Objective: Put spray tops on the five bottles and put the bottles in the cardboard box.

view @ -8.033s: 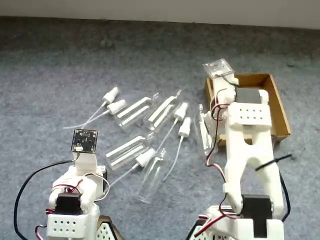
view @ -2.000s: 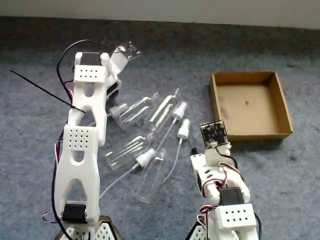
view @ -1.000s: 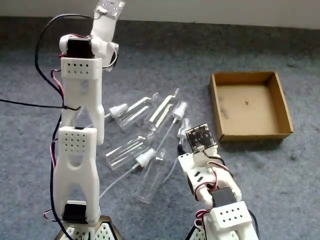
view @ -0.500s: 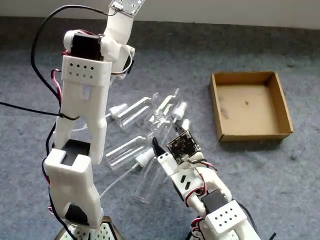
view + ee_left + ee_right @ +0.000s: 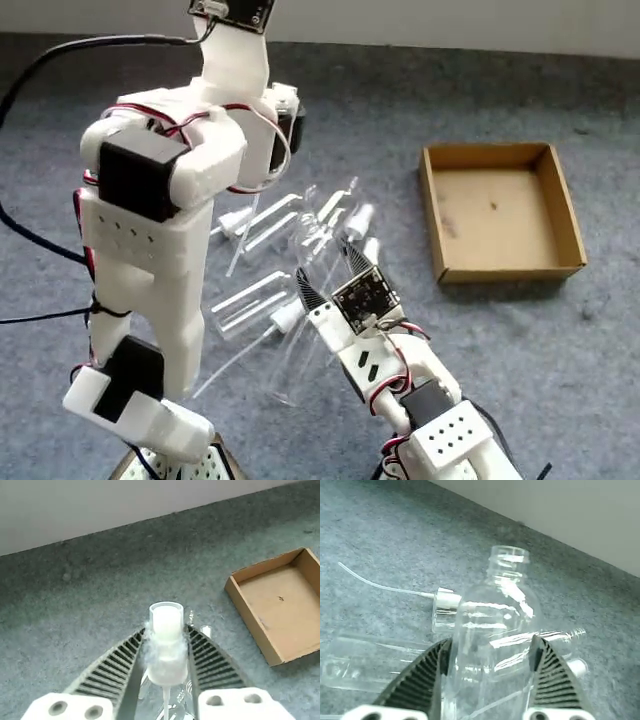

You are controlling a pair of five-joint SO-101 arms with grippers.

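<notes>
The high camera sits above the arms' bases and looks down and forward across the grey tabletop (image 5: 520, 90). The left wrist camera, held high, looks along the left pincer (image 5: 166, 632) past its spray top (image 5: 166, 655) down onto the cardboard box (image 5: 280, 605), which the high view shares. The right wrist camera sits low, close behind the right pincer (image 5: 491, 644) and its bottle (image 5: 492, 615).

White plastic spray top (image 5: 166, 645), white tube. Clear round plastic bottle (image 5: 492, 620), bright glints. Plain brown rectangular cardboard box (image 5: 500, 215), one dark speck inside. Mottled grey carpet-like table surface (image 5: 560, 380). Left gripper (image 5: 166, 631), right gripper (image 5: 490, 647): black ribbed fingers (image 5: 112, 672), white bases. White plastic arms (image 5: 140, 260), black motors, red-black-white wires.
</notes>
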